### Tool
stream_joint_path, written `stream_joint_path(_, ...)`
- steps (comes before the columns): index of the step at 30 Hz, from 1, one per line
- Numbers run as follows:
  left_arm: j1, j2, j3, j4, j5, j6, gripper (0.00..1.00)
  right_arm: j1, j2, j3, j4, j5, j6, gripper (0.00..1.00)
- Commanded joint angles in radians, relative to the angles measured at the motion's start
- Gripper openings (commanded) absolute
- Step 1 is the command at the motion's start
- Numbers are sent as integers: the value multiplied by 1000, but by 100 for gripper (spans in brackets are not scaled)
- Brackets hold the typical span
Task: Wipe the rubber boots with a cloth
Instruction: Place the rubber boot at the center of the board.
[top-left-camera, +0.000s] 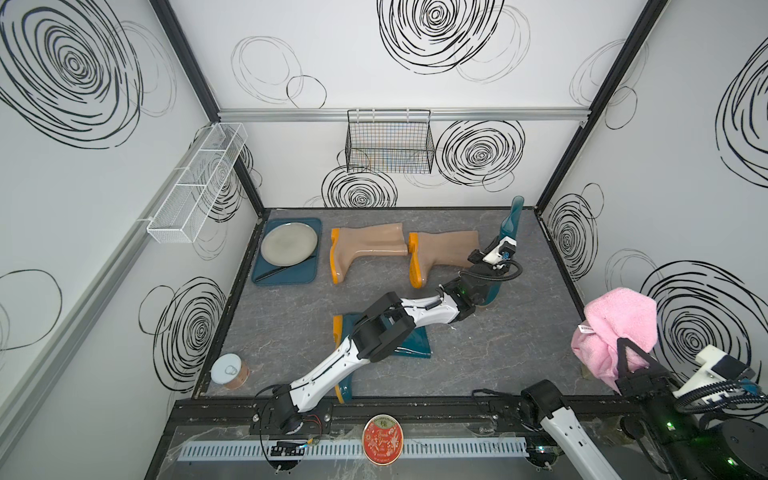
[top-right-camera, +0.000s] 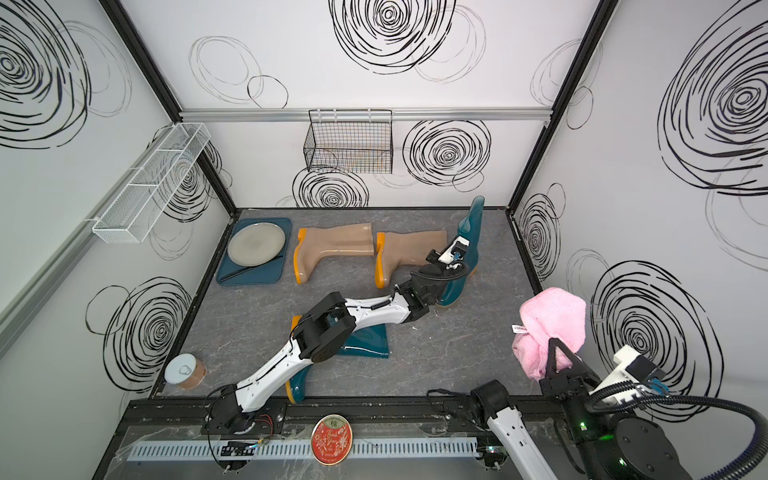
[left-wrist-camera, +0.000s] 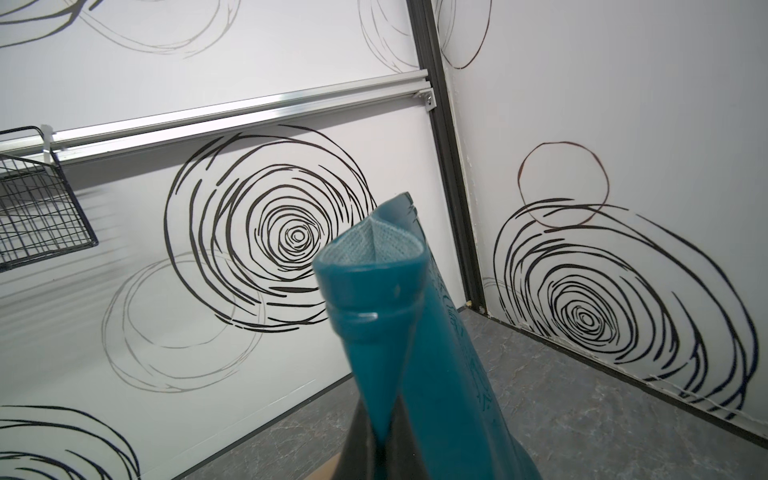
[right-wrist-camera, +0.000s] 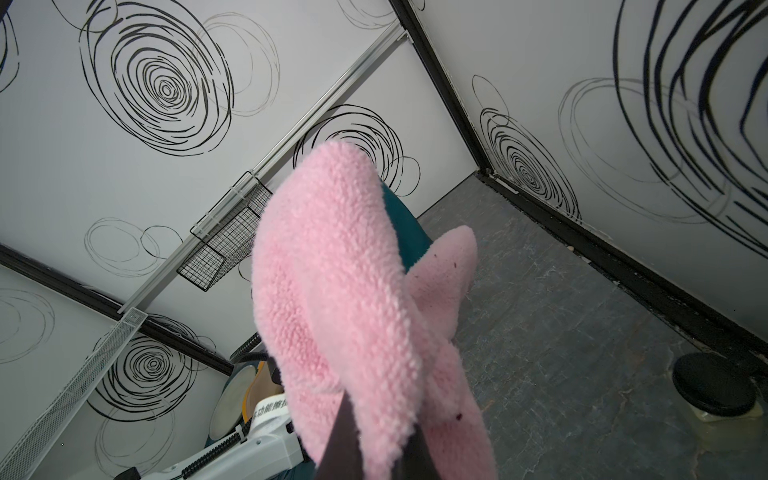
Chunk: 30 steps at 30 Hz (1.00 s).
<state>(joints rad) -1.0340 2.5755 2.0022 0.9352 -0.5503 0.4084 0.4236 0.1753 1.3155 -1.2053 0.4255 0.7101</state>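
A dark teal rubber boot stands upright at the back right. My left gripper is shut on a fold of its shaft. The second teal boot lies flat under my left arm. Two beige boots lie side by side at the back. My right gripper is raised at the right edge, shut on the fluffy pink cloth. The cloth drapes over its fingers, apart from every boot.
A teal tray with a grey plate and a knife sits back left. A tin can stands front left. A black wire basket and a white mesh shelf hang on the walls. A black-lidded jar stands front right.
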Motion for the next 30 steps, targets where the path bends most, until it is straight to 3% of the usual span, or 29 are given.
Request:
stream_joint_path(1,3,-69,-27,170,-68,67,0,11,-13,-6,41,24,0,0)
stream_joint_path(9,-46,-112,-177,215,-75,29,0,22,-14,-25,52,39,7,0)
stream_joint_path(11,-62,-115,-184,217,-67,31,16,23,-12,-30,46,49,18,0)
stream_joint_path(14,-79,-130,-183,216,-50,37,58,30,-1,-34,15,77,44,0)
stream_joint_path(17,-83,-161,-175,186,-26,31,65,42,17,-44,-9,96,66,0)
stream_joint_path(21,-80,-216,-185,168,-8,12,85,59,53,-41,-29,106,80,0)
stream_joint_path(24,-87,-296,-233,151,-3,-17,93,84,95,-42,-50,106,92,0)
stream_joint_path(26,-94,-372,-292,109,0,-62,100,98,126,-60,-51,93,89,0)
stream_joint_path(30,-109,-566,-525,78,-52,-207,99,111,197,-81,-3,66,34,0)
